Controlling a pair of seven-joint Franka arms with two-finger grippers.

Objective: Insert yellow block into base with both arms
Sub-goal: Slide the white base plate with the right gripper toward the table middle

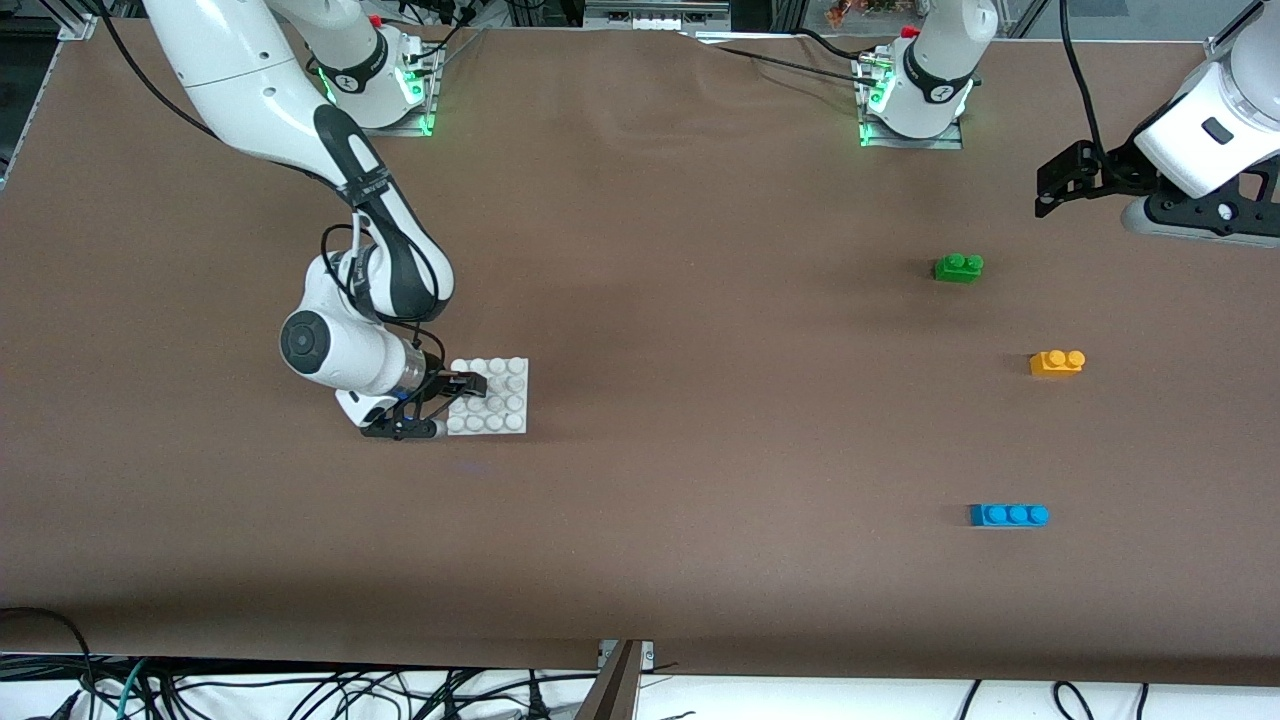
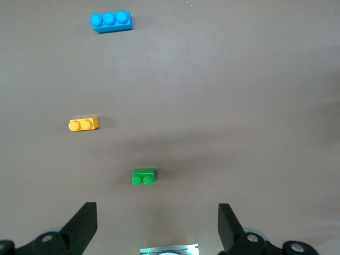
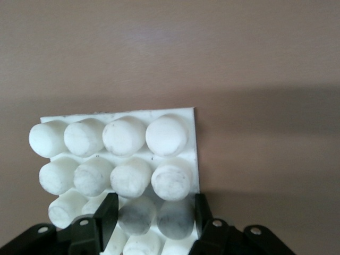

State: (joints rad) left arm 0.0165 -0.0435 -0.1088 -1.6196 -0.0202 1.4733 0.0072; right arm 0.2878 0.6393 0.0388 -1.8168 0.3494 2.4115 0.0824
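The right gripper (image 1: pixel 455 392) is closed on studs at the edge of the base (image 1: pixel 505 398), at the right arm's end of the table. Taking the base as landmark, the yellow block (image 1: pixel 1057 362) lies well apart from it, toward the left arm's end, between the green brick (image 1: pixel 958 267) and the blue brick (image 1: pixel 1008 515). The left gripper (image 1: pixel 1062 182), jaws wide and empty, hangs over the table near the green brick. Hold the base flat and steady; the left arm should descend squarely over the block.
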